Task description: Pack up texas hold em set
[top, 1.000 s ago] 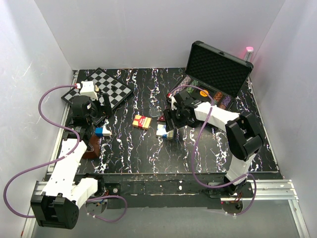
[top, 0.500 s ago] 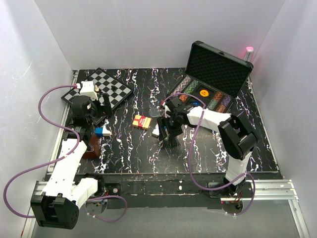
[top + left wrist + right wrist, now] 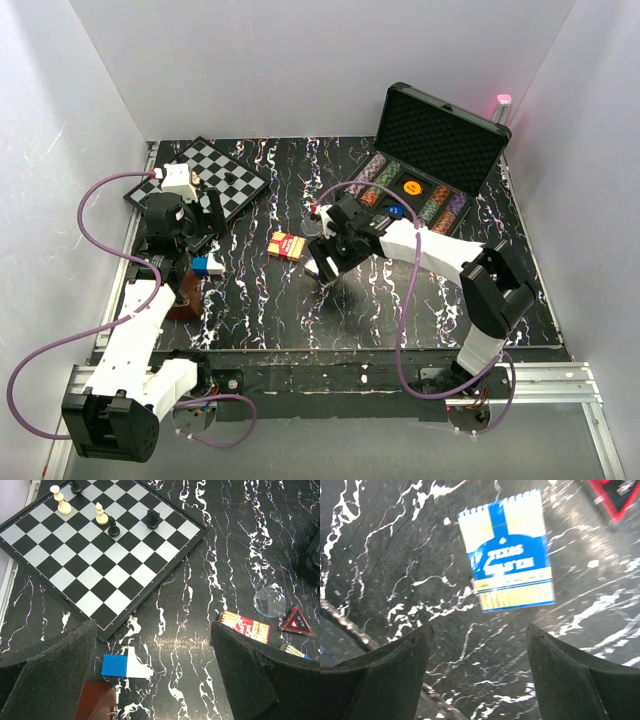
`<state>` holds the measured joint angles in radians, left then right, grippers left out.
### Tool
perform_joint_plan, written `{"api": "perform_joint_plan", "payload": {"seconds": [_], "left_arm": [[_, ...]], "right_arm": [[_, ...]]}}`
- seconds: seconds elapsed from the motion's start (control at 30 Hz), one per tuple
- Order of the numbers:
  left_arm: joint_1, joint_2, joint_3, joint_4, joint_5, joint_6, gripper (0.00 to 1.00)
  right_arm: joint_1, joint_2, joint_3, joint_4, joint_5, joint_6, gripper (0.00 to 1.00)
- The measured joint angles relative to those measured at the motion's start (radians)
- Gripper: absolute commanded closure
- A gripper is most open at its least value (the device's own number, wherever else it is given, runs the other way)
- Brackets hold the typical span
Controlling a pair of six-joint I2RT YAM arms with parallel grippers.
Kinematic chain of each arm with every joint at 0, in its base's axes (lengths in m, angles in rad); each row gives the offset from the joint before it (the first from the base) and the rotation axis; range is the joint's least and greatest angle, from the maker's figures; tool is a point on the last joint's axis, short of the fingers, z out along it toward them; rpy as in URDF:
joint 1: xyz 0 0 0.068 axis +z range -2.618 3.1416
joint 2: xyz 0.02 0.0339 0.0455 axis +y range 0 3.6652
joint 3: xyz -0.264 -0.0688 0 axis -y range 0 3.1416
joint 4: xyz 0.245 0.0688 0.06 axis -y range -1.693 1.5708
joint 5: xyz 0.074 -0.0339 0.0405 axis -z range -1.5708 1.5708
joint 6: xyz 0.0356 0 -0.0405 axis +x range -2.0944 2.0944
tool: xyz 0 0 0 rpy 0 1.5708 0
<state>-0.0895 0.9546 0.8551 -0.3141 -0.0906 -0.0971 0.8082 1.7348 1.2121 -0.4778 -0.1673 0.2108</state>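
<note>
The black briefcase [image 3: 440,128] stands open at the back right, with rows of poker chips [image 3: 440,208], a yellow disc [image 3: 411,186] and a blue disc [image 3: 394,210] inside. A red card box [image 3: 287,245] lies mid-table and shows in the left wrist view [image 3: 245,626]. A blue card box [image 3: 507,550] lies flat just ahead of my right gripper [image 3: 477,655], which is open and empty; in the top view this gripper [image 3: 324,260] hangs over the box. My left gripper [image 3: 152,680] is open and empty at the left, by the chessboard.
A chessboard [image 3: 100,545] with a few pieces lies at the back left. A small blue-white block [image 3: 125,666] and a brown object [image 3: 95,702] sit under the left gripper. A clear disc [image 3: 270,601] and a red triangle [image 3: 295,621] lie near the red card box.
My right arm has reached leftward, away from the briefcase, and its gripper now hangs over the blue card box. The left arm has not moved.
</note>
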Motion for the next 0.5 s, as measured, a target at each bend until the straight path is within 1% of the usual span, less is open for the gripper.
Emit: {"api": "perform_joint_plan", "payload": {"seconds": [0.1, 0.23, 0.5], "left_arm": [[0.0, 0.0, 0.0, 0.0, 0.0, 0.0, 0.02], [0.0, 0.0, 0.0, 0.0, -0.003, 0.0, 0.02], [0.0, -0.001, 0.0, 0.0, -0.003, 0.0, 0.02]], "right_arm": [[-0.001, -0.01, 0.052, -0.034, 0.061, -0.083, 0.17], [-0.003, 0.053, 0.13, -0.052, 0.096, -0.179, 0.16], [-0.003, 0.171, 0.168, -0.084, 0.109, -0.259, 0.16]]}}
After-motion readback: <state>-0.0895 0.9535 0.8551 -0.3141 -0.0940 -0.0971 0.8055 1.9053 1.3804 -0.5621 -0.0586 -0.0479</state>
